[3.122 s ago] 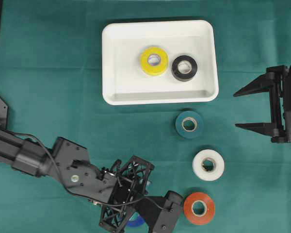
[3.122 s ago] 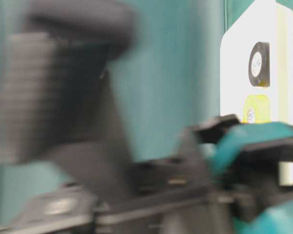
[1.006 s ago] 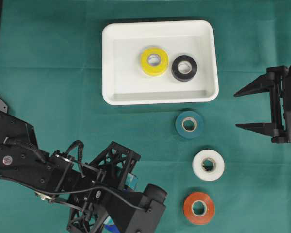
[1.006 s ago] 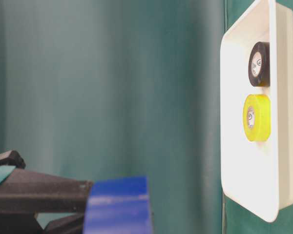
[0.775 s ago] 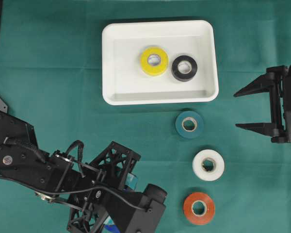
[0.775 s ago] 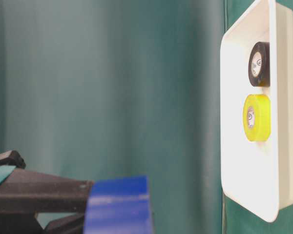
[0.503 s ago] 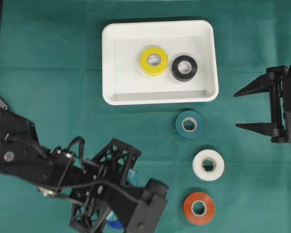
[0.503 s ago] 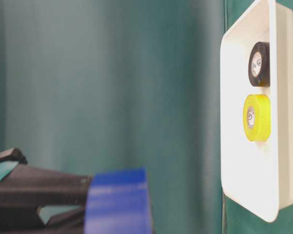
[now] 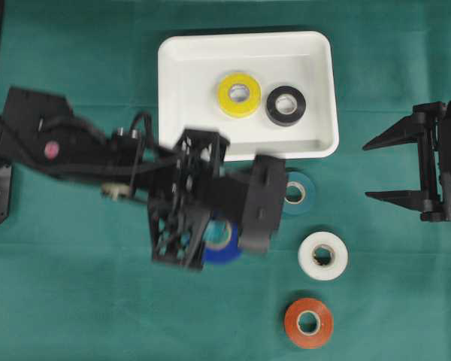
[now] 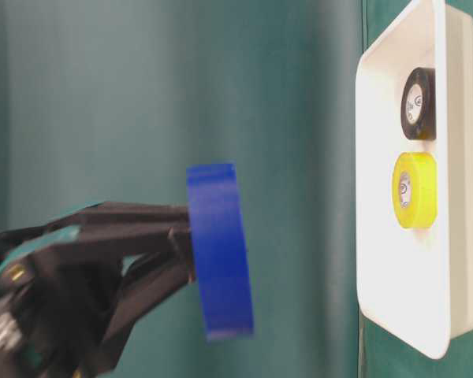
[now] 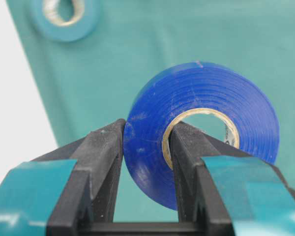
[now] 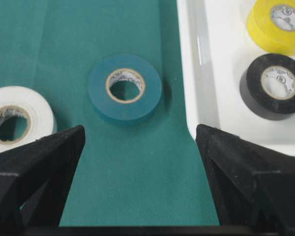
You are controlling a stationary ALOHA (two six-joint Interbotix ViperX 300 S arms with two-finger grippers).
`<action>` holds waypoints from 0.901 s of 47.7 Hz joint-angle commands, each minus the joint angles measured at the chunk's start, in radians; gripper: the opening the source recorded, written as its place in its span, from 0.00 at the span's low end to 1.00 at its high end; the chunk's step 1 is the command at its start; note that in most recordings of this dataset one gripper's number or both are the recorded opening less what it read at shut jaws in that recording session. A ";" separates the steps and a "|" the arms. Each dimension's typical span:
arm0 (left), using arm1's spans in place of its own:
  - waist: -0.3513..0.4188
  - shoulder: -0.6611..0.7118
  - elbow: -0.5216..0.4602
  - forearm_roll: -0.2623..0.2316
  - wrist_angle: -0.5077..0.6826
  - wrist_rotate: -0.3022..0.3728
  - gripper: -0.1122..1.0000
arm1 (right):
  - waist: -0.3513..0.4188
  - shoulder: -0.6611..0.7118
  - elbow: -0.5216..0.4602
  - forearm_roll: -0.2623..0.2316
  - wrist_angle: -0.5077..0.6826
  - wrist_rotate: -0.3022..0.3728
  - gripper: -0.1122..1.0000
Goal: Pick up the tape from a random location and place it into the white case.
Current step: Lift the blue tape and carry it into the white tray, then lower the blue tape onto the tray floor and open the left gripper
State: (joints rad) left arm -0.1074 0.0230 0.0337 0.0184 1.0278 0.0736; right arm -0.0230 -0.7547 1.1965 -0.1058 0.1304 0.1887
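Blue tape (image 11: 201, 132) swinging up from the cloth's near edge toward the case (image 9: 177, 113). Riding clamped through its core in the left gripper (image 11: 146, 147); only dropping remaining.

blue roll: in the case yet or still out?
Out. The blue roll is clamped in the left gripper, above the green cloth beside the white case.

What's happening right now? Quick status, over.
Left gripper shut on blue tape, one finger through its core. Right gripper open, empty. White case holds yellow and black rolls, room left. Nothing blocking.
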 commanded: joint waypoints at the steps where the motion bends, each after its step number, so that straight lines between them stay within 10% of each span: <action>1: 0.044 -0.041 -0.011 0.002 -0.006 0.000 0.31 | 0.002 0.003 -0.023 0.000 -0.005 -0.002 0.89; 43: 0.394 -0.041 0.011 0.000 -0.021 0.000 0.31 | 0.002 0.003 -0.023 -0.002 -0.005 -0.003 0.89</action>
State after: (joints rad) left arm 0.2853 0.0138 0.0537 0.0184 1.0124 0.0736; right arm -0.0230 -0.7532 1.1965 -0.1058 0.1304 0.1871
